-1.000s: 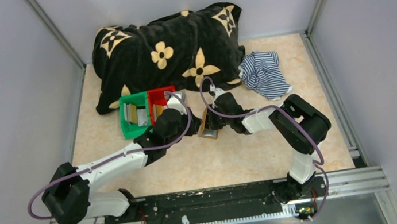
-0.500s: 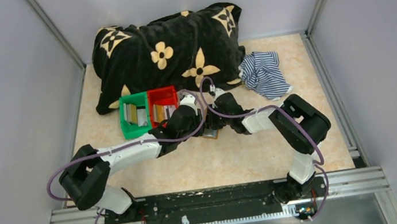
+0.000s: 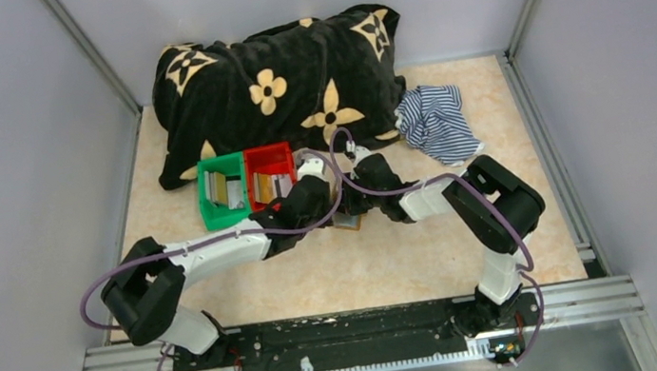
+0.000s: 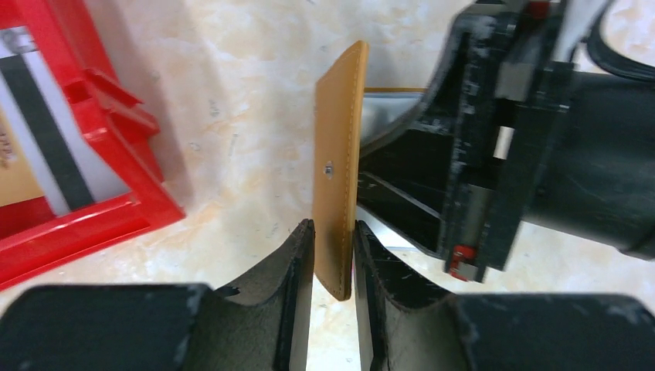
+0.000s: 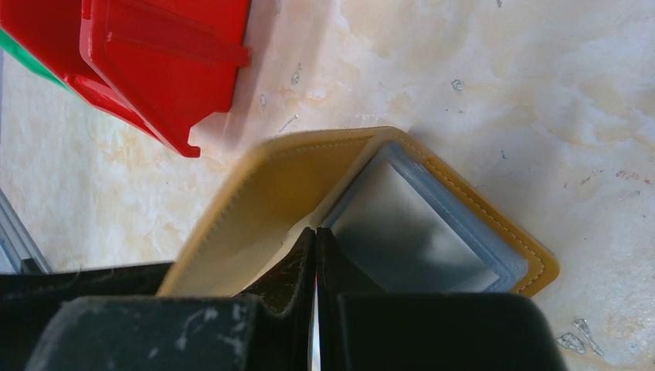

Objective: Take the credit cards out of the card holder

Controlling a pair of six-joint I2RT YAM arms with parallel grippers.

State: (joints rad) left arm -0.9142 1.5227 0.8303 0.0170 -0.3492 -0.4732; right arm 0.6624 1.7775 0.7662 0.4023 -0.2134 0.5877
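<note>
Two arms meeting near the middle of a pale marbled tabletop (image 3: 392,263). Along the far edge, a big black blanket (image 3: 272,78) with cream flowers; toward the far right corner, a crumpled striped cloth (image 3: 436,119).

Left of centre, side by side, a green bin (image 3: 224,220) and a red bin (image 3: 267,150), both already holding credit cards (image 4: 46,147) stood on edge: pale and yellowish ones in the green, a white one with a dark stripe plain to see in the red.

Just right of the red bin, the card holder (image 4: 336,178), tan outside with grey-blue pockets, half open: one half flat on the tabletop, the other standing upright.

Left claw (image 4: 334,259) narrowed onto the free edge of that raised flap, not yet pinching it by the look of things. Right claw (image 5: 315,247) shut tight, tips pushed into the fold beside the grey pocket; whether pinching anything thin, impossible to tell.

Probably light and floppy at the hinge, so best steadied by the stitched flap edge. Cards likely stiff, slick and thin, best taken by an exposed short edge. Contents of the pocket not clear.
</note>
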